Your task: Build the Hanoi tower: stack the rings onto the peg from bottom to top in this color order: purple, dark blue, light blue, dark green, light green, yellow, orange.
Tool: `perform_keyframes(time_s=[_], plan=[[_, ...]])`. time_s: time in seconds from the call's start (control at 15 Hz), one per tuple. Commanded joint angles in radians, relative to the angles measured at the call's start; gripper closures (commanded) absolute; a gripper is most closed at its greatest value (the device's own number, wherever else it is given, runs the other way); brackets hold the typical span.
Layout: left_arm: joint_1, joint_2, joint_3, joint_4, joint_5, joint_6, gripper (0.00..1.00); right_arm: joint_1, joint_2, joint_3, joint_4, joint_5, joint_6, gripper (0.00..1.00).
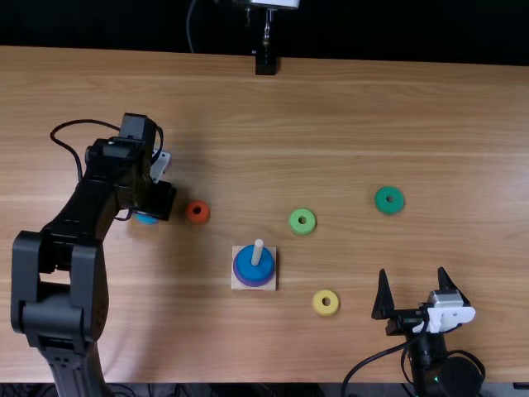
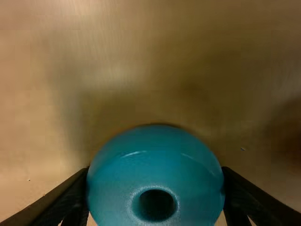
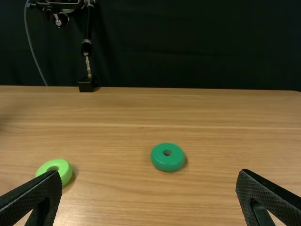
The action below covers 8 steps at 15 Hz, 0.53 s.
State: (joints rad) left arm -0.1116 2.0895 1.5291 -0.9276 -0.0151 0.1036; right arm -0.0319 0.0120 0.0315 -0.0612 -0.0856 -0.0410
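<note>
My left gripper [image 1: 151, 213] points down left of the base, at the light blue ring [image 1: 145, 219]. In the left wrist view the left gripper [image 2: 155, 181] is shut on the light blue ring [image 2: 155, 160], a finger against each side. The wooden base [image 1: 238, 282] holds an upright peg [image 1: 258, 251] with the purple ring [image 1: 240, 275] under the dark blue ring [image 1: 248, 264]. My right gripper [image 1: 412, 275] stands open at the lower right; in its wrist view the right gripper [image 3: 149, 181] has its fingers wide apart. Loose: dark green [image 1: 389, 209], light green [image 1: 295, 221], yellow [image 1: 326, 313] rings.
The orange ring [image 1: 197, 221] lies flat just right of my left gripper. The light green ring [image 3: 67, 172] and dark green ring [image 3: 168, 162] rest on the table in the right wrist view. A black stand [image 1: 265, 64] is at the table's far edge.
</note>
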Motion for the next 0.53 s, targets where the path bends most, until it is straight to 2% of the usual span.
perform_keyframes(time_s=[0.0,0.2,0.33,0.47], plan=[[-0.008,-0.057,0.098,-0.066,0.002,0.001,1.0,-0.008,-0.012,-0.013,0.001,-0.001,0.001,0.0],[-0.046,-0.094,0.286,-0.304,0.004,-0.013,1.0,-0.008,-0.012,-0.013,0.001,-0.001,0.001,0.0],[-0.083,-0.154,0.35,-0.416,0.004,-0.094,1.0,-0.008,-0.012,-0.013,0.003,-0.001,0.001,0.0],[-0.152,-0.21,0.375,-0.448,0.004,-0.183,1.0,-0.008,-0.012,-0.013,0.003,-0.001,0.001,0.0]])
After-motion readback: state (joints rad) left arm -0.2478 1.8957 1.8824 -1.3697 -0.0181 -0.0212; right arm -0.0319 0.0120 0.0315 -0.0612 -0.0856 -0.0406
